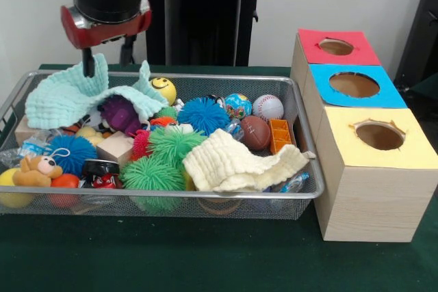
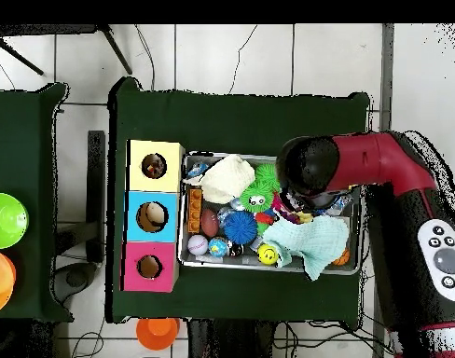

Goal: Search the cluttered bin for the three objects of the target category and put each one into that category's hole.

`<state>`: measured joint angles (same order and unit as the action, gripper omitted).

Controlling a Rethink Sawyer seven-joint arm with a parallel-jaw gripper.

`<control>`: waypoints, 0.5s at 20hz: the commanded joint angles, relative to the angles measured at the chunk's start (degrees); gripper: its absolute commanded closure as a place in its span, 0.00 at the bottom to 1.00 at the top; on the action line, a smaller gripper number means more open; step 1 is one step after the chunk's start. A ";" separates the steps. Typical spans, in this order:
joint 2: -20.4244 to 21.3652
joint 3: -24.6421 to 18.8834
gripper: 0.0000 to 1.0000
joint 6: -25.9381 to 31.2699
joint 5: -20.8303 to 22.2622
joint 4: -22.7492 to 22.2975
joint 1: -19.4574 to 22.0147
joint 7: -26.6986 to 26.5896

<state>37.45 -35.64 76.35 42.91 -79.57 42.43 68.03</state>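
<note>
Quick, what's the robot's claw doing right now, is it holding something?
Claw: closed on the mint green cloth, holding one corner of it up above the wire bin.

Bright even indoor light, soft faint shadows, no glare

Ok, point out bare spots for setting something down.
Bare green table in front of the wire bin, and behind it in the overhead view. The bin's inside is crammed. The boxes sit close against the bin's side.
</note>
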 commanded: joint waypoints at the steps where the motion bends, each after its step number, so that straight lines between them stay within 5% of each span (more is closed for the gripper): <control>1: -3.00 1.47 0.00 5.92 5.05 2.71 3.01 -22.37; 10: -7.03 1.97 0.00 4.39 7.79 6.54 5.50 -26.64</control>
<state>35.72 -35.30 76.92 46.09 -76.28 46.76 60.15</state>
